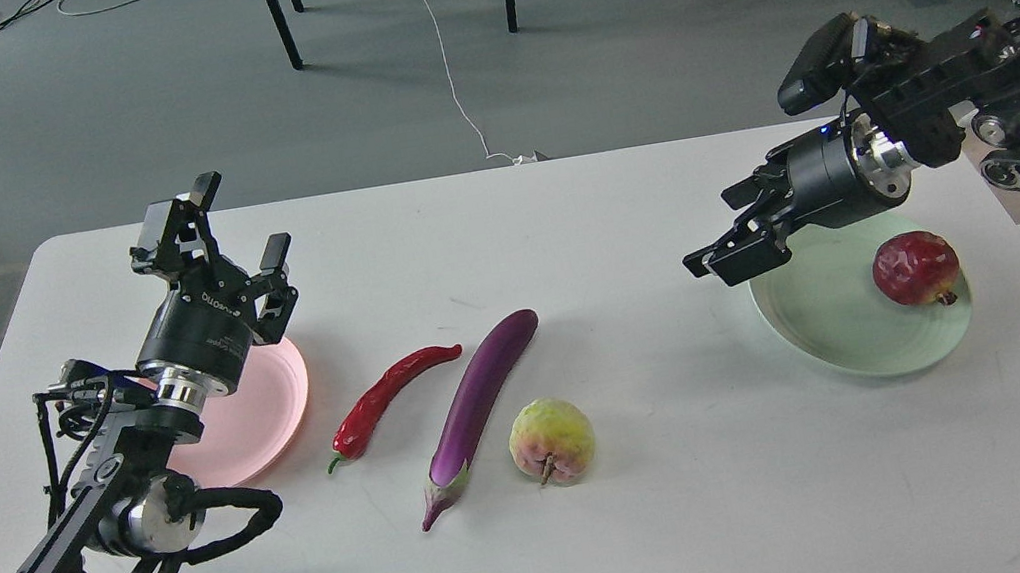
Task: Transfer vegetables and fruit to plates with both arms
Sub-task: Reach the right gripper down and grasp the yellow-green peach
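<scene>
Pomegranate [916, 268] sits on green plate [840, 328]; both grippers empty w/ fingers apart, so drop left gripper [224, 253] onto chili [390, 397] mid-body, lift to pink plate [270, 403], while right gripper [734, 245] takes yellow fruit [550, 441].

Two black jointed arms: left arm [99, 510] bore a silver wrist ring, looped black cables, white lettering on its cylindrical wrist; right arm [997, 92] bore a silver ring, small blue light, open-frame black fingers.
</scene>
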You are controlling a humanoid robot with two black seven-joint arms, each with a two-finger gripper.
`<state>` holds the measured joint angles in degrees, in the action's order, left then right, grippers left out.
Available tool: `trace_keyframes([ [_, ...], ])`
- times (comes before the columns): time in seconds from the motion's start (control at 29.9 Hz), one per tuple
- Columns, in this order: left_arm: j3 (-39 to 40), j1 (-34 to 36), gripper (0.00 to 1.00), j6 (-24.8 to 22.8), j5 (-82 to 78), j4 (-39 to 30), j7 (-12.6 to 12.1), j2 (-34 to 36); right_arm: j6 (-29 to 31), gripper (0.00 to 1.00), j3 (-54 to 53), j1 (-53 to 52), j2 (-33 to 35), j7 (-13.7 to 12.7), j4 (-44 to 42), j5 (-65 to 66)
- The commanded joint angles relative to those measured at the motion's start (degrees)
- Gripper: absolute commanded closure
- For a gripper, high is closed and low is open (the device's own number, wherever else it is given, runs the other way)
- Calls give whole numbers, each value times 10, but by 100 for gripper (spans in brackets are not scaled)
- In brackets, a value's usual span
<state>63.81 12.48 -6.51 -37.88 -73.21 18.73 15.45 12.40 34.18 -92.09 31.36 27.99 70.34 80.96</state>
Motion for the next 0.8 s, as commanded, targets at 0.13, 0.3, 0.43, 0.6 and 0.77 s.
trace_keyframes([
  [0.13, 0, 1, 2, 0, 0, 0, 1, 3, -1, 3, 0, 19, -110, 0, 2, -23],
  [0.3, 0, 0, 2, 0, 0, 0, 1, 1, -1, 3, 2, 39, -182, 0, -23, -53],
  [0.43, 2, 0, 2, 0, -1, 0, 1, 5, -1, 3, 2, 53, -224, 0, -66, -53],
  [0.6, 2, 0, 2, 0, 0, 0, 1, 6, -3, 3, 3, 78, -260, 0, -96, -53],
  [0.77, 2, -1, 2, 0, 0, 0, 1, 6, -3, 3, 4, 94, -278, 0, -114, -53],
])
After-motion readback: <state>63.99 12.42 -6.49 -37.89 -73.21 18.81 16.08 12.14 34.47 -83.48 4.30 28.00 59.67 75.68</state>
